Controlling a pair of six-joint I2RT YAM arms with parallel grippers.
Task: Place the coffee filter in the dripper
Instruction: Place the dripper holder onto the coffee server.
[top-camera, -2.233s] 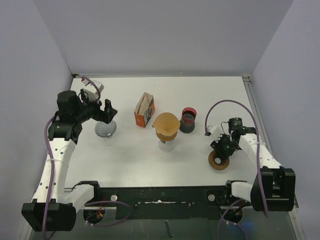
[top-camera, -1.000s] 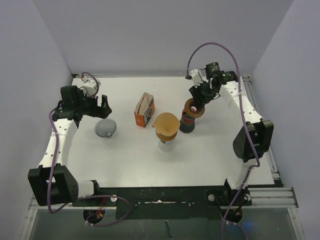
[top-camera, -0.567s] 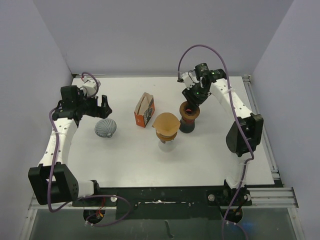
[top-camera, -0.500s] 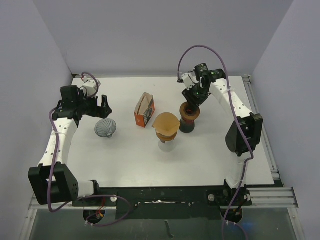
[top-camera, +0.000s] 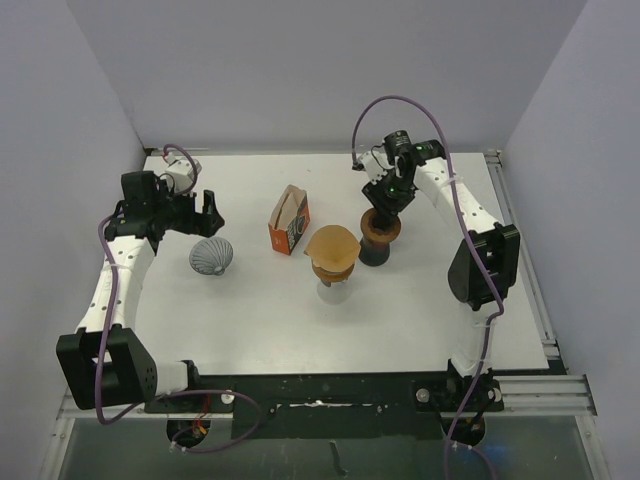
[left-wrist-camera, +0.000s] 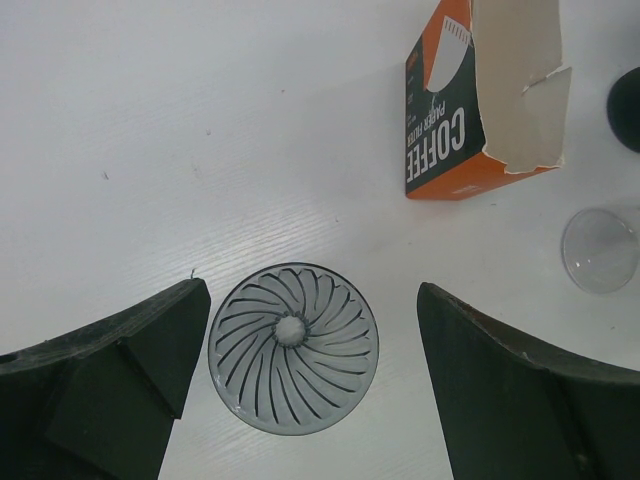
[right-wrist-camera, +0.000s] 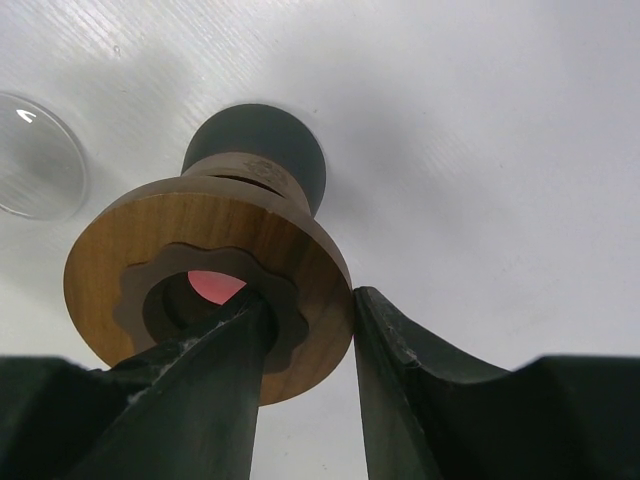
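While the brown paper coffee filter (top-camera: 333, 246) sits open-side up on a clear glass vessel (top-camera: 333, 291) near the middle of the white table (top-camera: 250, 330), the ribbed glass dripper (top-camera: 211, 257) stands well apart from it to the left, with nothing inside. Between the two, a little farther back, an orange coffee filter box (top-camera: 288, 222) stands with its top flap open and brown paper showing within.

Above the dripper hangs the left gripper (top-camera: 203, 213). In the left wrist view its jaws are spread wide, one on either side of the dripper and touching nothing.

Just right of the filter stands a dark canister (top-camera: 374, 252) with a wooden ring (top-camera: 381, 227) resting on top. The right gripper (top-camera: 386, 199) comes down on the ring from behind. In the right wrist view one finger reaches into the ring's scalloped hole and the other presses its outer edge, so the jaws clamp the ring's wall. Red shows through the hole.
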